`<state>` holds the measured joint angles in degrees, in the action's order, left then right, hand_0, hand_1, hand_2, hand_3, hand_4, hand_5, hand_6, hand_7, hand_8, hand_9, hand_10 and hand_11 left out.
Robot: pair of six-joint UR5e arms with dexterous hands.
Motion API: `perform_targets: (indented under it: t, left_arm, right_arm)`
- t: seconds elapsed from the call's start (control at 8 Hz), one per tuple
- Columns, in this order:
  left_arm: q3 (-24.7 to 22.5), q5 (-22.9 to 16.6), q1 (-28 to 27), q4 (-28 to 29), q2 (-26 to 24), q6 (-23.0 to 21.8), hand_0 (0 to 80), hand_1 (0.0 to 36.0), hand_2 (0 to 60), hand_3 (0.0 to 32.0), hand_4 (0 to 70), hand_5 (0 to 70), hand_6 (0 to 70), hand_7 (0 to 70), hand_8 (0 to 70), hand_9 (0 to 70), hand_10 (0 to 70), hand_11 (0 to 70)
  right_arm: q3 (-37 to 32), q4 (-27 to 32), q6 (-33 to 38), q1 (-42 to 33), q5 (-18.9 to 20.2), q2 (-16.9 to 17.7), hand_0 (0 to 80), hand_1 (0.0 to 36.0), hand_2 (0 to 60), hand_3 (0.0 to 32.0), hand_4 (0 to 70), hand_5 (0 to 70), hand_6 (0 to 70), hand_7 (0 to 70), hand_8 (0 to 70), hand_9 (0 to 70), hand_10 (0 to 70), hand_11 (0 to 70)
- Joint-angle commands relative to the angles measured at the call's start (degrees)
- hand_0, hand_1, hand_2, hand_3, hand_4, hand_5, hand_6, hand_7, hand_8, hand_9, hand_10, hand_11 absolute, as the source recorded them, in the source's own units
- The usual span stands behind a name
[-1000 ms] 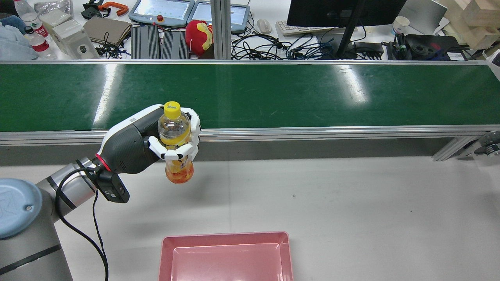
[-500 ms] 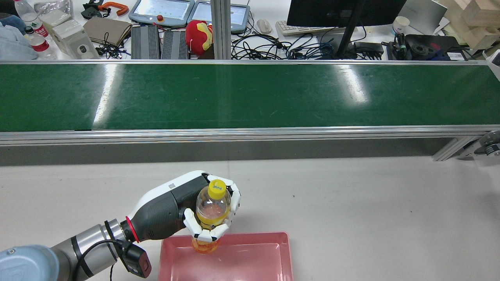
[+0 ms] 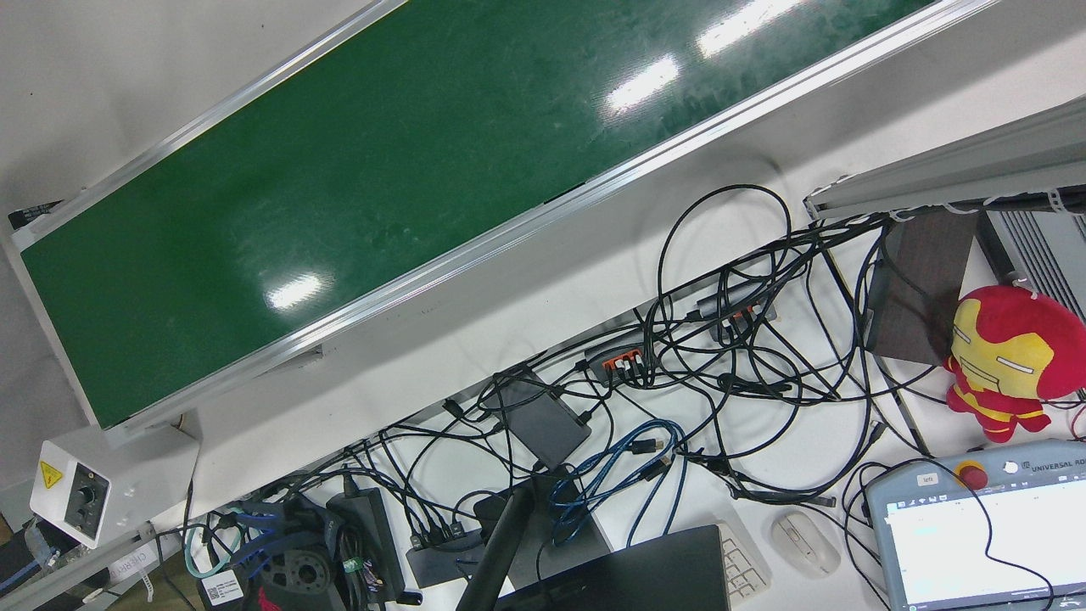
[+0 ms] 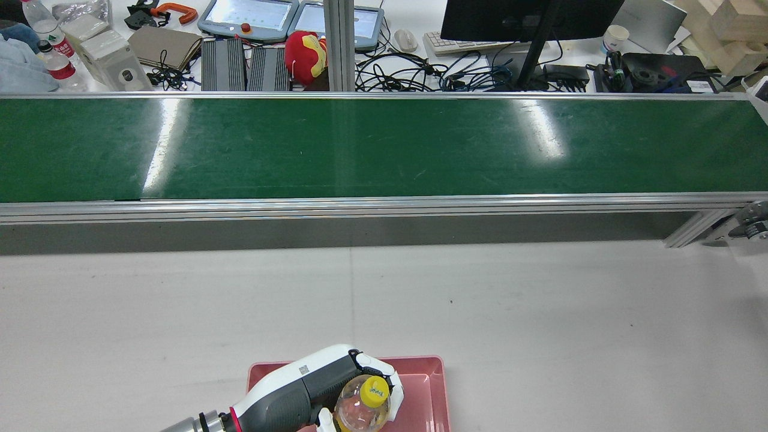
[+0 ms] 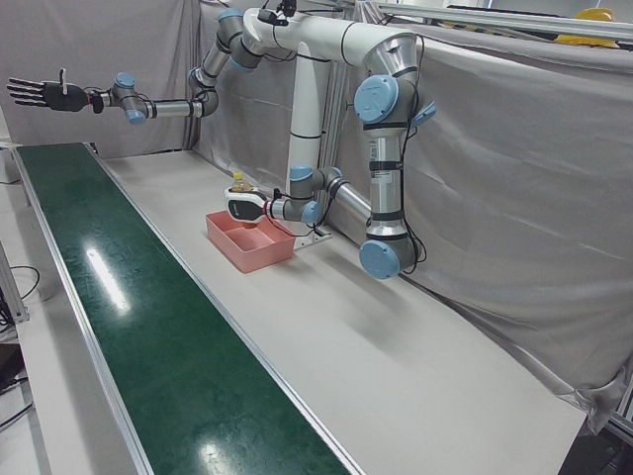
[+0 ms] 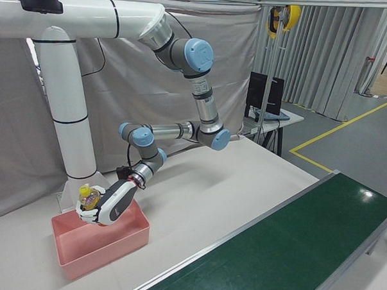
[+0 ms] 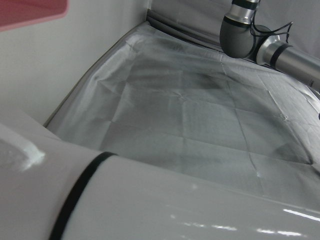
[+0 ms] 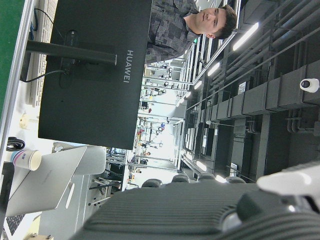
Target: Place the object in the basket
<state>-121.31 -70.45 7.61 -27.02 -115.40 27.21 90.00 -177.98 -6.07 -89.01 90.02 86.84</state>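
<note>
Rear view: you are bringing the bottle (image 4: 362, 410) back from the belt (image 4: 384, 147); your left robot hand (image 4: 336, 393), clamped on it, is hovering over the basket (image 4: 429, 384). The right robot hand (image 5: 40, 94) is idling, fingers spread.

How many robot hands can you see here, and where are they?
2. The left hand holds a yellow-capped bottle over the pink basket. The right hand is raised high, far off beyond the green conveyor belt, fingers spread, holding nothing.

White-and-grey left hand (image 4: 312, 390), red wrist ring, silver arms, light-blue joint caps, white pedestal
</note>
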Motion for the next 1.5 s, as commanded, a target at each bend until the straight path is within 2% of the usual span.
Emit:
perform_targets:
  t: [0.0,0.12,0.25,0.38,0.5,0.62,0.75,0.88,1.0,1.12,1.25,1.38]
  left_arm:
    - [4.5,4.44,-4.71,2.5,0.17,2.06,60.6,36.0,60.0,0.0,70.0,70.0,70.0,70.0,70.0,70.0,60.8,70.0]
    - [4.33,4.36,-4.53,3.19,0.26,1.97,57.6,36.0,60.0,0.0,70.0,70.0,70.0,67.4,70.0,70.0,56.3,70.0]
    - [4.24,4.18,-4.53,3.2,0.69,1.8,51.1,36.0,60.0,0.0,70.0,70.0,59.9,48.5,70.0,70.0,46.5,66.4]
    - [3.98,4.01,-4.45,3.2,2.53,1.53,48.3,36.0,60.0,0.0,57.0,61.5,36.6,30.6,56.3,70.0,36.5,52.7]
    - [3.28,4.0,-4.1,3.2,4.37,1.44,53.8,29.3,60.0,0.0,40.6,44.8,15.0,18.3,38.4,49.4,26.5,40.2]
    - [1.88,4.0,-3.83,3.11,6.22,1.44,60.3,25.5,28.4,0.0,23.1,52.7,9.8,22.8,32.1,44.1,23.4,36.3]
    - [-0.13,4.09,-3.83,3.11,8.93,1.44,77.7,20.1,0.0,0.0,12.3,56.1,5.2,20.5,24.8,35.3,21.5,33.9]
    - [-2.5,4.18,-3.66,3.2,11.74,1.44,80.0,20.2,0.0,0.0,5.2,54.3,0.4,13.5,20.3,27.5,19.1,30.8]
    - [-4.09,4.18,-3.48,3.2,13.51,1.44,80.0,20.3,0.0,0.0,2.1,49.3,0.0,8.2,19.2,24.8,18.4,30.0]
    - [-4.45,4.27,-3.48,3.2,13.79,1.44,80.0,20.8,0.0,0.0,2.0,41.6,0.0,3.2,18.7,23.6,17.0,27.8]
    - [-4.98,4.27,-3.3,3.29,13.71,1.36,80.0,20.6,0.0,0.0,2.4,34.7,0.0,1.2,17.6,22.2,13.0,21.9]
    - [-7.16,4.27,-2.43,3.29,13.71,1.36,80.0,20.8,0.0,0.0,3.8,25.0,0.0,1.1,14.2,17.5,8.7,15.8]
  right_arm:
    - [0.0,0.09,0.0,-0.03,-0.02,0.0,0.0,0.0,0.0,0.0,0.0,0.0,0.0,0.0,0.0,0.0,0.0,0.0]
    - [0.0,0.0,0.0,-0.03,-0.02,0.0,0.0,0.0,0.0,0.0,0.0,0.0,0.0,0.0,0.0,0.0,0.0,0.0]
    - [0.0,0.0,0.0,-0.03,-0.02,0.0,0.0,0.0,0.0,0.0,0.0,0.0,0.0,0.0,0.0,0.0,0.0,0.0]
    - [0.0,0.09,0.0,-0.03,-0.02,0.0,0.0,0.0,0.0,0.0,0.0,0.0,0.0,0.0,0.0,0.0,0.0,0.0]
    - [0.0,0.0,0.0,-0.03,-0.02,0.0,0.0,0.0,0.0,0.0,0.0,0.0,0.0,0.0,0.0,0.0,0.0,0.0]
    - [0.0,0.0,0.0,-0.03,-0.02,0.0,0.0,0.0,0.0,0.0,0.0,0.0,0.0,0.0,0.0,0.0,0.0,0.0]
    - [0.0,0.0,0.0,-0.03,0.06,0.0,0.0,0.0,0.0,0.0,0.0,0.0,0.0,0.0,0.0,0.0,0.0,0.0]
    - [0.0,0.0,0.0,-0.03,-0.02,0.0,0.0,0.0,0.0,0.0,0.0,0.0,0.0,0.0,0.0,0.0,0.0,0.0]
    - [0.0,0.0,0.0,-0.03,-0.02,0.0,0.0,0.0,0.0,0.0,0.0,0.0,0.0,0.0,0.0,0.0,0.0,0.0]
    - [0.0,0.0,0.0,-0.03,-0.02,0.0,0.0,0.0,0.0,0.0,0.0,0.0,0.0,0.0,0.0,0.0,0.0,0.0]
    - [0.0,0.0,0.0,-0.03,-0.02,0.0,0.0,0.0,0.0,0.0,0.0,0.0,0.0,0.0,0.0,0.0,0.0,0.0]
    - [0.0,0.0,0.0,-0.03,-0.02,0.0,0.0,0.0,0.0,0.0,0.0,0.0,0.0,0.0,0.0,0.0,0.0,0.0]
